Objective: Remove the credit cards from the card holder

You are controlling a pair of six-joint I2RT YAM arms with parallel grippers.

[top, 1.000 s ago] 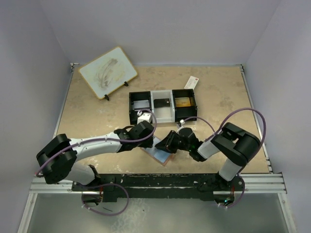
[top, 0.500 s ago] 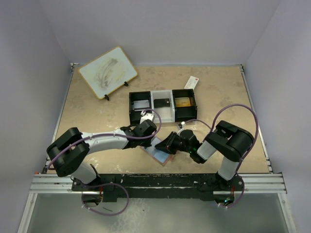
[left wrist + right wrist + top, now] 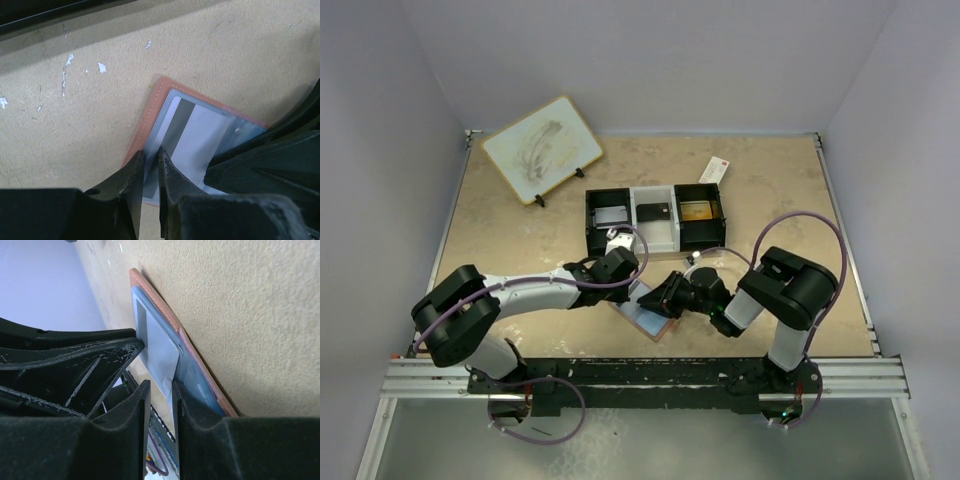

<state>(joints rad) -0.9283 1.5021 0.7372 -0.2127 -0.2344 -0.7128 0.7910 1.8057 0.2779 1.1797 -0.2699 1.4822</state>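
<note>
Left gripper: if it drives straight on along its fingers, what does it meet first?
The striped card inside the card holder: the left gripper tips straddle its near edge and point across it. Depth is unclear, so they might slide over the top instead.

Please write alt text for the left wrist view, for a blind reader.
The left gripper pinches the near edge of an open salmon card holder on a beige table. A pale credit card with a dark stripe sits in its clear pocket; the right gripper covers the right side.
</note>
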